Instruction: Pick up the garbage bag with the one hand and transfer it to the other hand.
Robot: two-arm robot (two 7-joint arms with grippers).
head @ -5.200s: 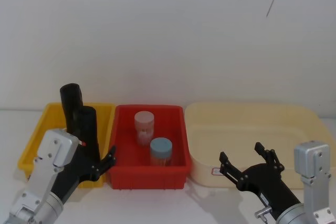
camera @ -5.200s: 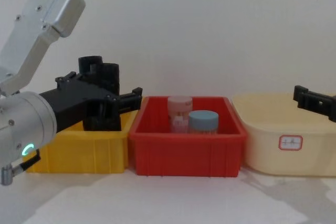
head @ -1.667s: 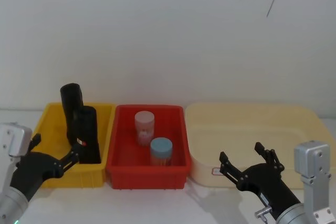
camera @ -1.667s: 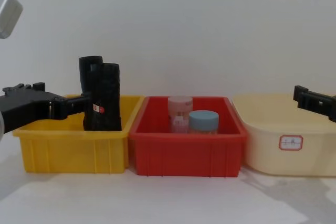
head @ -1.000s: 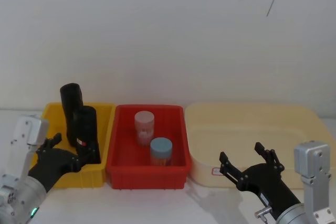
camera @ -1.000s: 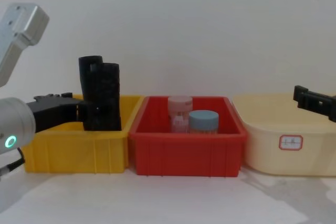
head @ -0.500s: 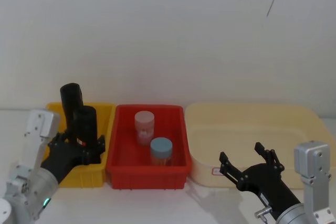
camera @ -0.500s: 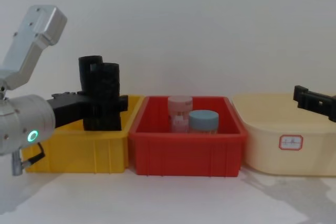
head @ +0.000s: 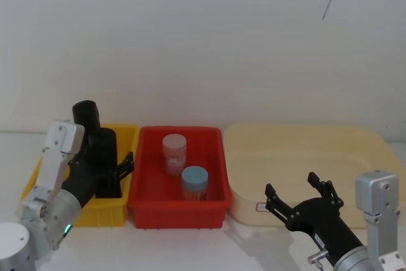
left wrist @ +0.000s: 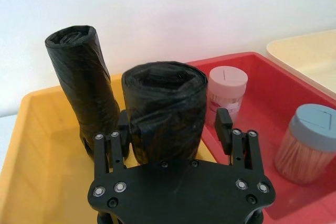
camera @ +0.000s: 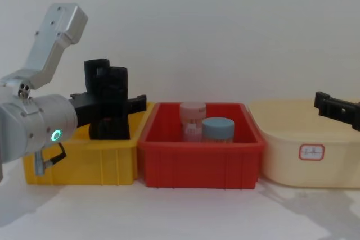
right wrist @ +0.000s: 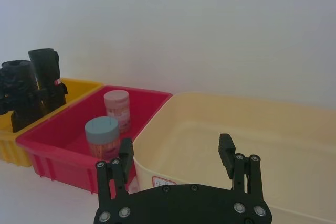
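Two tall black crinkly rolls stand in the yellow bin (head: 129, 134). The front garbage bag (left wrist: 165, 106) (head: 103, 145) (camera: 114, 91) sits between the fingers of my left gripper (left wrist: 173, 123) (head: 113, 168) (camera: 115, 107), which is open, one finger on each side of the roll. A small gap shows at one finger. The second roll (left wrist: 84, 82) (head: 84, 115) stands just behind. My right gripper (head: 301, 193) (right wrist: 176, 153) (camera: 337, 109) is open and holds nothing, hovering in front of the cream tub.
A red bin (head: 177, 212) beside the yellow one holds a pink-lidded jar (head: 174, 152) and a short blue-lidded jar (head: 195, 181). A large cream tub (head: 298, 169) stands to the right. A white wall rises close behind the bins.
My left arm has swung in from the left and pushed forward, so its open fingers now straddle the front roll. The rolls and the right arm have not moved.
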